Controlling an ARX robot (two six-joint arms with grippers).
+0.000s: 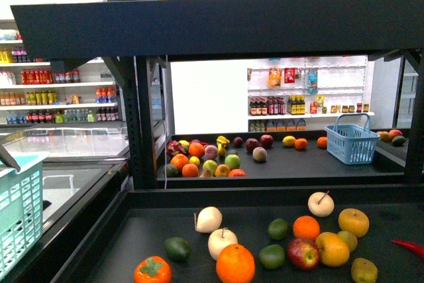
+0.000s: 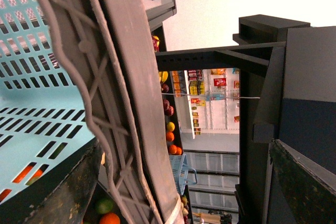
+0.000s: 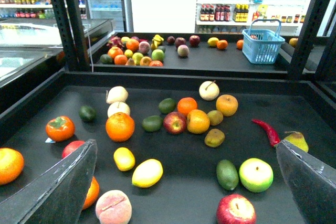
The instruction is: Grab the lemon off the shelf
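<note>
The lemon [image 3: 147, 173], smooth and bright yellow, lies on the near dark tray of the black shelf [image 3: 252, 103], next to a smaller yellow fruit [image 3: 124, 158]. My right gripper [image 3: 185, 145] is open and empty above this tray, and the lemon lies below and between its fingers [image 3: 58, 187]. The lemon is not in the front view. My left gripper [image 2: 185, 144] is open at the pale teal basket [image 2: 37, 77], whose rim crosses the left wrist view. The basket also shows at the left edge of the front view [image 1: 20, 210], beside the shelf [image 1: 265, 196].
Near the lemon lie a peach [image 3: 113, 207], an orange [image 3: 119, 126], an avocado [image 3: 227, 174], a green apple [image 3: 255, 174], a red apple [image 3: 235, 210] and a red chilli [image 3: 266, 130]. A blue basket [image 1: 352, 139] and more fruit sit on the far tray. A black upright [image 1: 142, 124] stands at the left.
</note>
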